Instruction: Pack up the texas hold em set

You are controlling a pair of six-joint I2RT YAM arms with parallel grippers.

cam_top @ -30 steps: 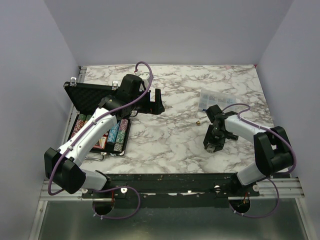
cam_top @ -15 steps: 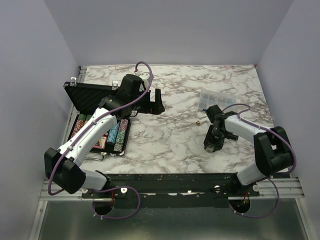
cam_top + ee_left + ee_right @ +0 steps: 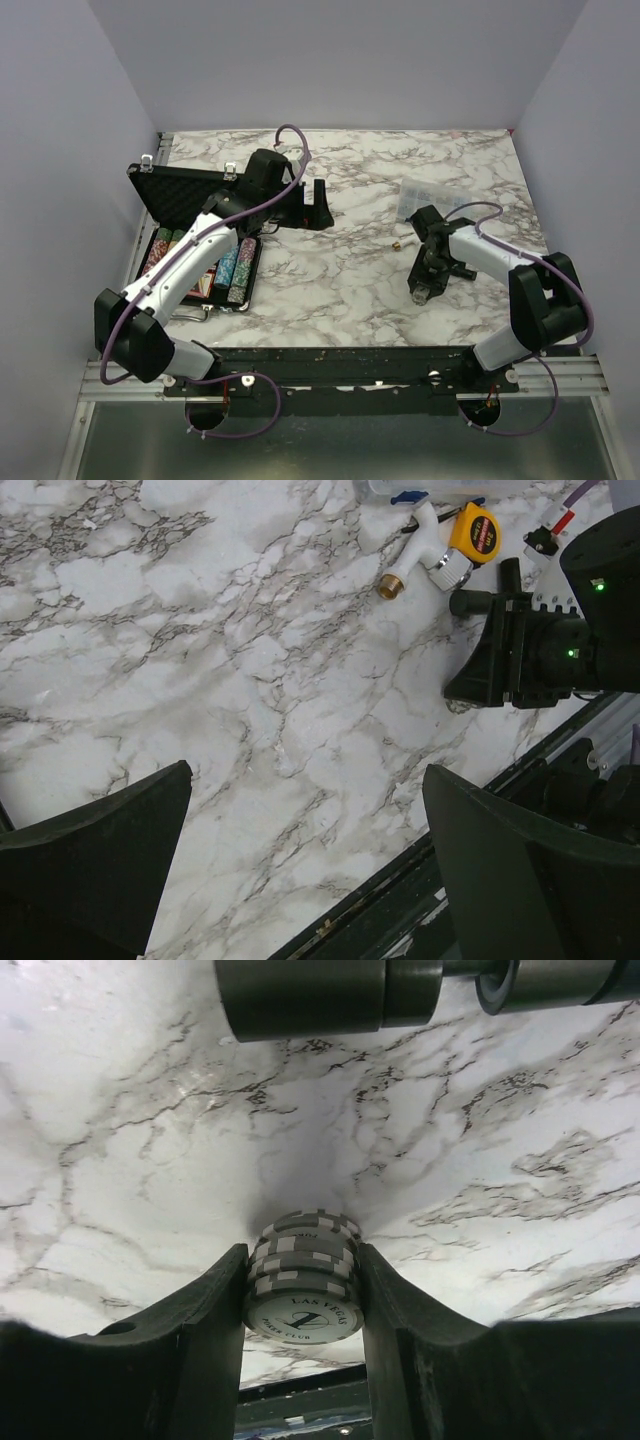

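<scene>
The right gripper is clamped on a short stack of grey-and-white poker chips, its printed face towards the wrist camera. It is right of centre on the marble table, well apart from the open black case at the left. Beside that case, the left gripper is spread wide and holds nothing.

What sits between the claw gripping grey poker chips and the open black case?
Nothing: the top view shows bare marble table between the right gripper, holding grey poker chips, and the black hinged case.
</scene>
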